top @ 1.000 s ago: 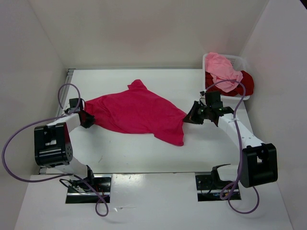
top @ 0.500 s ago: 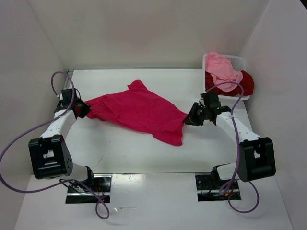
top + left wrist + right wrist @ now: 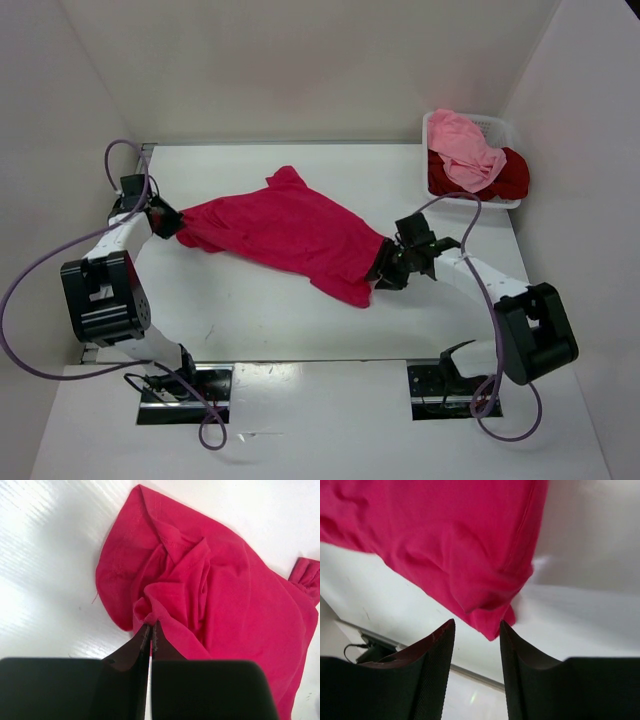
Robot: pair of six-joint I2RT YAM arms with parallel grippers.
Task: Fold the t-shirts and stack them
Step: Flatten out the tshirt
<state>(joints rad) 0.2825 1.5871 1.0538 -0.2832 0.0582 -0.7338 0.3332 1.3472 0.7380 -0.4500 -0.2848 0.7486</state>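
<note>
The crimson shirt has to be spread flat before any fold is made, so it is judged best that the cloth be drawn taut from both ends and laid down evenly, with no bunching at the hem. The shirt lies across the middle of the tabletop, slanting from the left edge toward the near right, and is rumpled at its left end. The left hand is closed tight, and a gathered fold of that left end is pinched between its tips, close to the left edge. The right hand is spread fairly wide. The shirt's near right corner is seen just ahead of its tips, and nothing is gripped. A hold on that corner is probably needed. The light pink shirt and dark red shirt are heaped in the basket at the far right corner.
</note>
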